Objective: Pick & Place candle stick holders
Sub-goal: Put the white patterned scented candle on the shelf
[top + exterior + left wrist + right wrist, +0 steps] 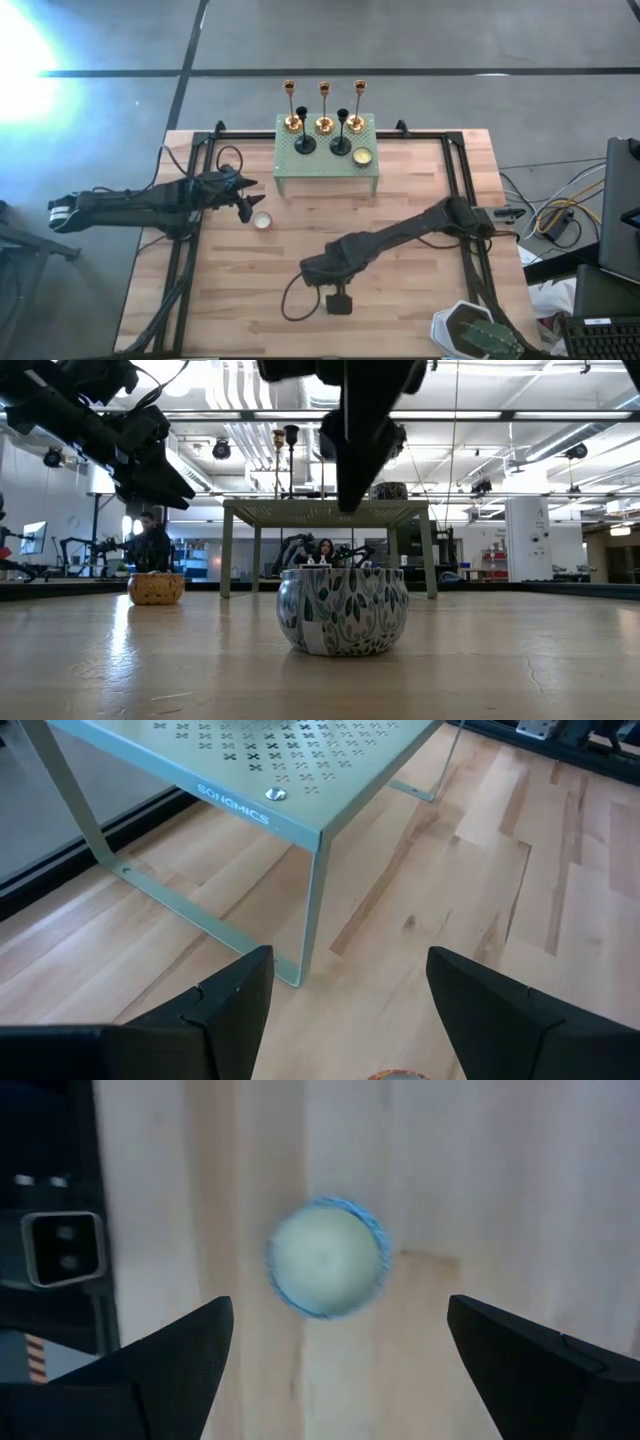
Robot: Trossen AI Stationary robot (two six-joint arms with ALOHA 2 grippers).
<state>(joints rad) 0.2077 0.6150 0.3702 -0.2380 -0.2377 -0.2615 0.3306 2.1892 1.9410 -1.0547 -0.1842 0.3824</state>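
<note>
Five holders stand on the green stand (327, 155) at the far middle of the table (420, 300): three gold holders (324, 108) in a back row and two black holders (305, 130) just before them, with a small gold dish (362, 156) beside. None lies between either pair of jaws.

High view: the left gripper (246, 200) hangs near the stand's left front leg, with a small round tealight (262, 220) just beside it on the table. The right gripper (339, 299) hangs over the table's near middle, well apart from the stand. A pale many-sided pot with a green cactus-like plant sits at the near right corner.

Low view: a patterned tin (343, 609) fills the foreground and a wicker-coloured cup (156, 588) sits to its left; at least three holders (285, 460) show above the stand top (325, 510). People sit in the room behind.

Left wrist view: the jaws stand apart, fingers (220, 1010) either side of bare table; the stand's corner leg (312, 910) and perforated top lie ahead of them.

Right wrist view: the jaws stand apart, fingers (170, 1370) wide, and a pale round thing with a blue rim (327, 1258), blurred, lies ahead between them; what it is cannot be told.
</note>
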